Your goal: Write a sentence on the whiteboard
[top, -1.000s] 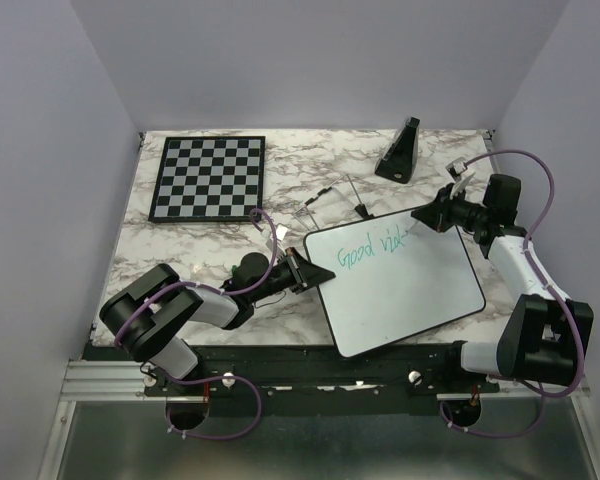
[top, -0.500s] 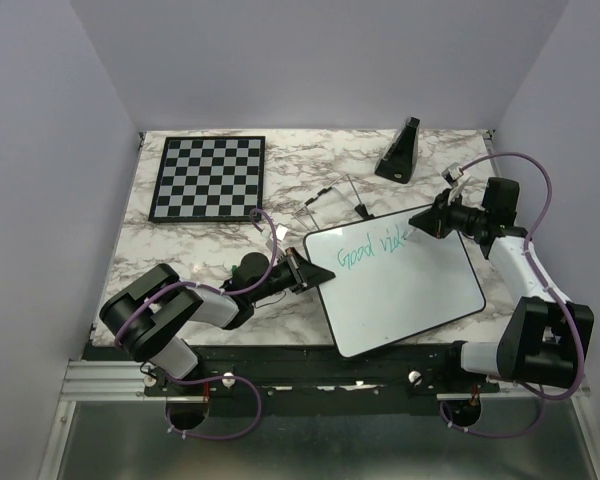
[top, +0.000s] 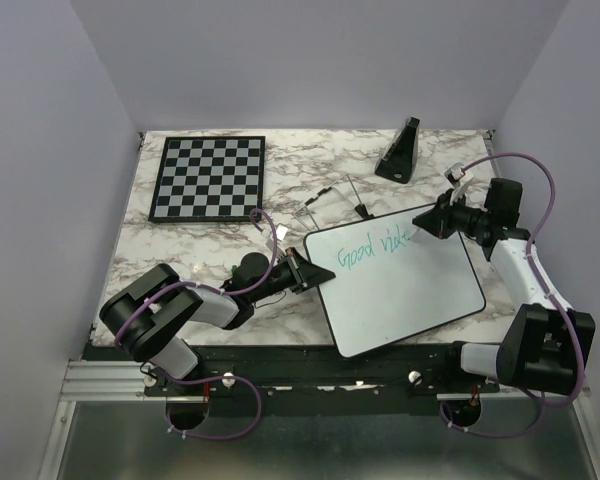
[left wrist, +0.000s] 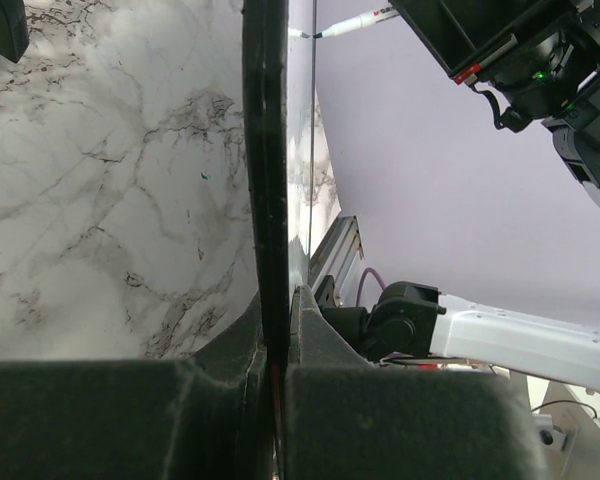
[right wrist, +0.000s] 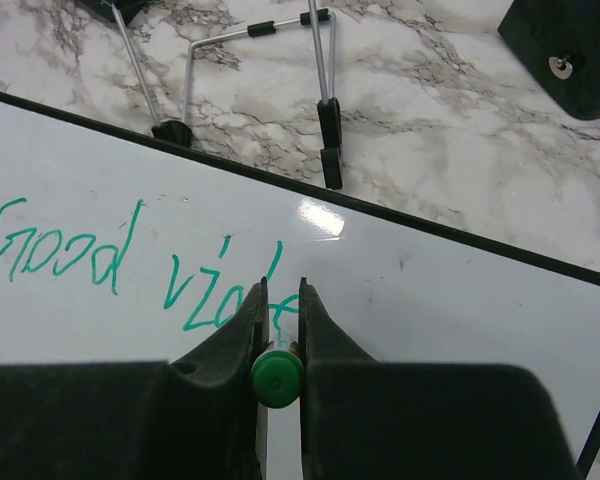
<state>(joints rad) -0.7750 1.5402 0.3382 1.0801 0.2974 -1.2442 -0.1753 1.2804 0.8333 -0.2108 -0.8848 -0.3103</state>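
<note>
The whiteboard (top: 405, 290) lies tilted at the table's front centre, white with a thin black rim. Green-teal writing (top: 372, 246) along its top reads about "Good vide"; it also shows in the right wrist view (right wrist: 90, 250). My right gripper (top: 430, 220) is shut on a green marker (right wrist: 277, 380), whose tip is at the end of the last letter. My left gripper (top: 302, 271) is shut on the whiteboard's left edge (left wrist: 266, 180), seen edge-on between its fingers.
A black-and-white chessboard (top: 208, 178) lies at the back left. A black wedge-shaped object (top: 400, 150) stands at the back right. A wire stand with black tips (right wrist: 325, 100) lies on the marble just beyond the board's top edge.
My right gripper has moved slightly right along the top line, and the second word has gained a letter. The left arm and the board have not moved.
</note>
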